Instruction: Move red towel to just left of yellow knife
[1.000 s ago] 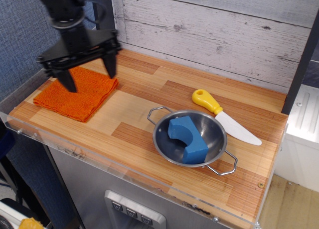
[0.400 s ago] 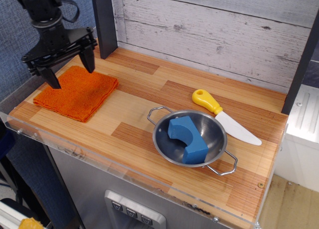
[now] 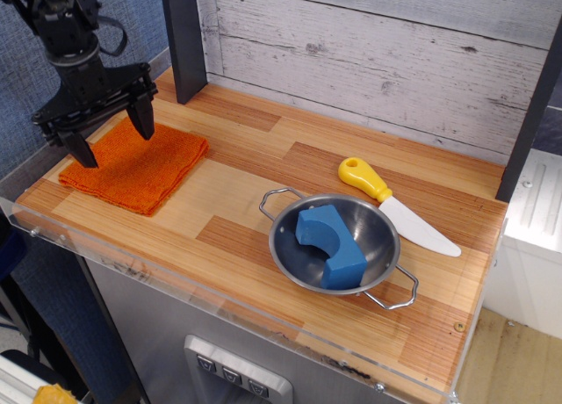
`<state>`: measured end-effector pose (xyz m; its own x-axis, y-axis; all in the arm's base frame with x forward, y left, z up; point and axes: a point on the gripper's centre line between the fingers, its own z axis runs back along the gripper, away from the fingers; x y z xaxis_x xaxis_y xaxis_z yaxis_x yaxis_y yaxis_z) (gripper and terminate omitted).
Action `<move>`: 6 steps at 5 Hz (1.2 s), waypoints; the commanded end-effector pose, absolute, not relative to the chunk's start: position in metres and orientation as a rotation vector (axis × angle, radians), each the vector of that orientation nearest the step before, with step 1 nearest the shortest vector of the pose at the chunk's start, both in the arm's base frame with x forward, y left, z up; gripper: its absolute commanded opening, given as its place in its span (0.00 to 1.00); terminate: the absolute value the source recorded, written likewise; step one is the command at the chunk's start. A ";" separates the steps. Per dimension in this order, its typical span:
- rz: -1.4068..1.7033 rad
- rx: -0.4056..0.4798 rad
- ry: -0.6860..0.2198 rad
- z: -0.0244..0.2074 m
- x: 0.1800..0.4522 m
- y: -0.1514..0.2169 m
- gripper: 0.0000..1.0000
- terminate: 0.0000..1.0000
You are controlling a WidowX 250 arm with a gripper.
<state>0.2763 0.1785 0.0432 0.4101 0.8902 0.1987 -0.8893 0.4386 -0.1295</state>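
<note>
The red towel (image 3: 140,165) lies folded flat at the left end of the wooden counter. My gripper (image 3: 112,140) hangs over the towel's left back part, its two black fingers spread wide and empty, tips close above the cloth. The yellow knife (image 3: 393,205) lies on the right side of the counter, yellow handle toward the back left, white blade toward the front right, far from the towel.
A steel bowl (image 3: 338,246) with two wire handles holds a blue block (image 3: 329,244), just in front of the knife. A dark post (image 3: 182,37) stands at the back left. A grey plank wall (image 3: 395,53) runs along the back. The counter (image 3: 237,202) has a clear plastic front rim.
My gripper has moved left and a little toward the counter's left edge, staying open over the towel. The towel, knife and bowl have not moved.
</note>
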 end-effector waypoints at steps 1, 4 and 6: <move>1.155 -0.009 -0.292 0.032 0.282 0.179 1.00 0.00; 1.198 -0.060 -0.249 0.012 0.316 0.174 1.00 0.00; 1.103 -0.081 -0.238 0.012 0.356 0.139 1.00 0.00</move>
<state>0.3577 0.1519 0.0121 0.4191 0.8945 0.1554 -0.8801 0.4423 -0.1723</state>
